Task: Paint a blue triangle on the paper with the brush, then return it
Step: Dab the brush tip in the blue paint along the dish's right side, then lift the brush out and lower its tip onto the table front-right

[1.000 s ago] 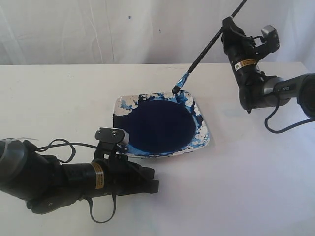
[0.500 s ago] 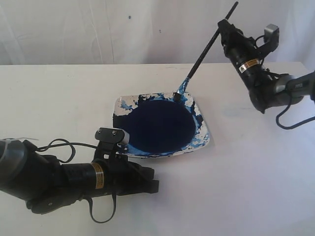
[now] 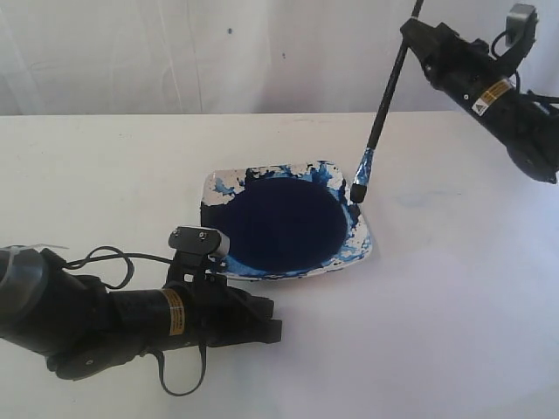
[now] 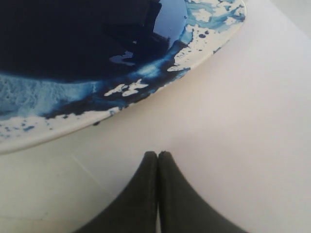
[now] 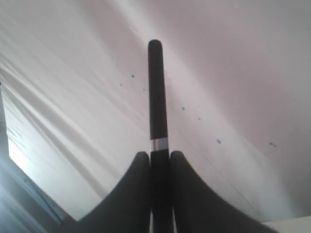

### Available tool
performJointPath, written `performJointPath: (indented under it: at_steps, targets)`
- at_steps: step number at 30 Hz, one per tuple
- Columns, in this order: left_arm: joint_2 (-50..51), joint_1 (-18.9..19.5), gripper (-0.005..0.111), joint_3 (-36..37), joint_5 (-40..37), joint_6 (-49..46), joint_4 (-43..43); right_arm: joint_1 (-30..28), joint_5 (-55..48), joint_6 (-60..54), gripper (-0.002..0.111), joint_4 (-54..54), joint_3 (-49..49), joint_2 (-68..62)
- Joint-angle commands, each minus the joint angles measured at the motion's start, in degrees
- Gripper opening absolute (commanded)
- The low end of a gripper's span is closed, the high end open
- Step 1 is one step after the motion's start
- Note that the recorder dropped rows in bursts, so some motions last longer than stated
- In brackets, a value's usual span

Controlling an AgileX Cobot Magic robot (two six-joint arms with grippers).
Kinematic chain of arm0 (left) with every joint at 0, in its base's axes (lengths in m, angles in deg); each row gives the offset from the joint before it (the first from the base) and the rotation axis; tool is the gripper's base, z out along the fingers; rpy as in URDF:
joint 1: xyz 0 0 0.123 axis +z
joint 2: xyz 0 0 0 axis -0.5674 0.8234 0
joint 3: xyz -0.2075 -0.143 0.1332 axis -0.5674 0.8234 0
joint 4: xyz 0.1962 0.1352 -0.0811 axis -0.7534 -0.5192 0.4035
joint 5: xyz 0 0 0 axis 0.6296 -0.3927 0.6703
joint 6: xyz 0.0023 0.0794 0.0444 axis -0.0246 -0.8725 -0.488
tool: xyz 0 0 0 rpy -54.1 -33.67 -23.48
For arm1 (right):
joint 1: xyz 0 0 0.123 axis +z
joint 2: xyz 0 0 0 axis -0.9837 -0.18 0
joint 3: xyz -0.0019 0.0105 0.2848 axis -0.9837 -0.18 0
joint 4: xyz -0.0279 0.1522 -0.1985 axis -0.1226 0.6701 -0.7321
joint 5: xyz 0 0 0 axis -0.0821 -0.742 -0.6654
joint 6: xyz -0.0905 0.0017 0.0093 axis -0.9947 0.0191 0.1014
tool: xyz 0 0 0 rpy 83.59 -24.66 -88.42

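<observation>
My right gripper [image 3: 409,31] is shut on the upper handle of the brush [image 3: 385,96], high at the back right. The brush slopes down to a blue-stained ferrule [image 3: 364,166], and its dark tip hangs at the right rim of the paint dish [image 3: 362,237]. In the right wrist view the black handle end [image 5: 155,87] sticks out past the shut gripper [image 5: 159,155]. The left gripper [image 3: 272,319] is held shut above the white paper [image 3: 454,305], empty, just in front of the dish [image 4: 58,128]; its fingertips [image 4: 151,156] press together. No blue triangle shows on the paper.
A dark navy paint pool [image 3: 279,223] fills the dish, whose rim is smeared blue and white. A draped white cloth [image 3: 175,52] hangs behind the table. The left arm's cable [image 3: 105,257] loops on the paper at the left.
The right gripper has risen and swung to the right with the brush. The brush now stands steeper, and its tip has moved from the dish's back rim to its right rim. The left arm stayed still.
</observation>
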Motion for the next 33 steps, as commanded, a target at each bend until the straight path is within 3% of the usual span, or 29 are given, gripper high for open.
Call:
performJointPath:
  at_steps: [1, 9, 16, 33]
  targets:
    - [-0.43, -0.14, 0.000, 0.22, -1.10, -0.07, -0.13, -0.24, 0.96, 1.30, 0.000, -6.97, -4.01, 7.10]
    - [-0.43, -0.14, 0.000, 0.22, -1.10, -0.07, -0.13, -0.14, 0.96, 0.30, 0.000, -16.13, -16.12, 19.27]
    - [-0.43, -0.14, 0.000, 0.22, -1.10, -0.07, -0.13, 4.59, 0.96, -6.12, 0.000, -11.56, -27.22, 20.66]
    - [-0.43, -0.14, 0.000, 0.22, -1.10, -0.07, -0.13, 17.00, 0.96, -12.00, 0.000, -11.52, -27.71, 18.77]
